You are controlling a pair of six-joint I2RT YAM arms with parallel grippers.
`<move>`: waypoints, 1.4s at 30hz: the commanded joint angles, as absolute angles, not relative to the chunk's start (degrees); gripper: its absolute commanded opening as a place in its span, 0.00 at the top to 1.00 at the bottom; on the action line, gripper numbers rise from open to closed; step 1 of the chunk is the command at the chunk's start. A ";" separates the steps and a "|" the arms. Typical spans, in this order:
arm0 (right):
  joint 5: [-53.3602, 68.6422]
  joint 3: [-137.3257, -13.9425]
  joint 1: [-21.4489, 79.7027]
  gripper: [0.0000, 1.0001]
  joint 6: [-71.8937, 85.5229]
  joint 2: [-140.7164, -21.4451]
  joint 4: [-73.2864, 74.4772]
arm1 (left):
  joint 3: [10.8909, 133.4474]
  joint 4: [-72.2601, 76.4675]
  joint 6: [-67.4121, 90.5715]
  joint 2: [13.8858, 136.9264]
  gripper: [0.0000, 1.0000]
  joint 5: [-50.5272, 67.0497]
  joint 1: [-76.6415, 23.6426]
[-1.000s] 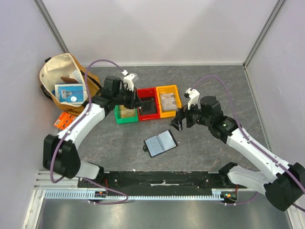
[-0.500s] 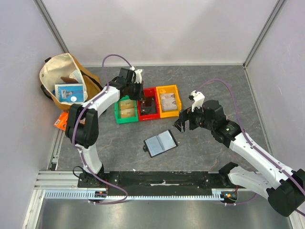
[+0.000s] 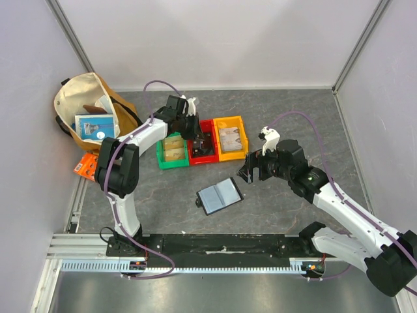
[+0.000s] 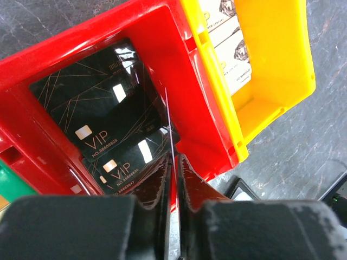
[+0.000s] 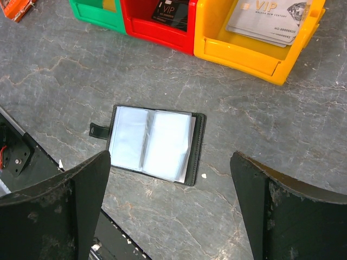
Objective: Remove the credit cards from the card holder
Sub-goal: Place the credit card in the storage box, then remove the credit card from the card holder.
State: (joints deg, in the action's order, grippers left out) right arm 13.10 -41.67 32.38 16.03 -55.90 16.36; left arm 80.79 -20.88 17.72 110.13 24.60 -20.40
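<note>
Card holder (image 5: 154, 143) open near the red bin (image 4: 190, 108)
It lies on the table (image 5: 271, 119) on the red bin's arm-base side; the right gripper (image 5: 169, 157) hovers near it, jaws wide apart and empty. Above the red bin the left gripper (image 4: 174, 173) pinches a thin card (image 4: 169, 119) edge-on; we judge it should lower, then open gently, so the card lands flat.

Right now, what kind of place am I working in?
Probably a lab test cell: white walls enclose a grey table holding a row of coloured bins, with an aluminium rail at its near edge.
</note>
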 commanded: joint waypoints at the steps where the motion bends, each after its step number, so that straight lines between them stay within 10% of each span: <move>1: 12.30 -41.48 32.34 0.02 16.87 -55.46 14.33 | 81.03 -19.94 21.36 109.78 0.77 24.18 -20.83; 11: 11.51 -43.41 32.34 0.02 16.17 -58.27 16.61 | 85.78 -27.68 14.68 101.96 0.31 12.58 -20.92; 30: -5.79 -45.26 52.55 0.08 15.56 -72.41 14.15 | 41.60 -14.25 35.93 59.44 0.36 9.32 -39.27; 42: -15.99 -51.23 64.77 0.10 16.52 -85.59 13.01 | 27.69 -12.48 43.59 61.52 0.43 -2.28 -46.93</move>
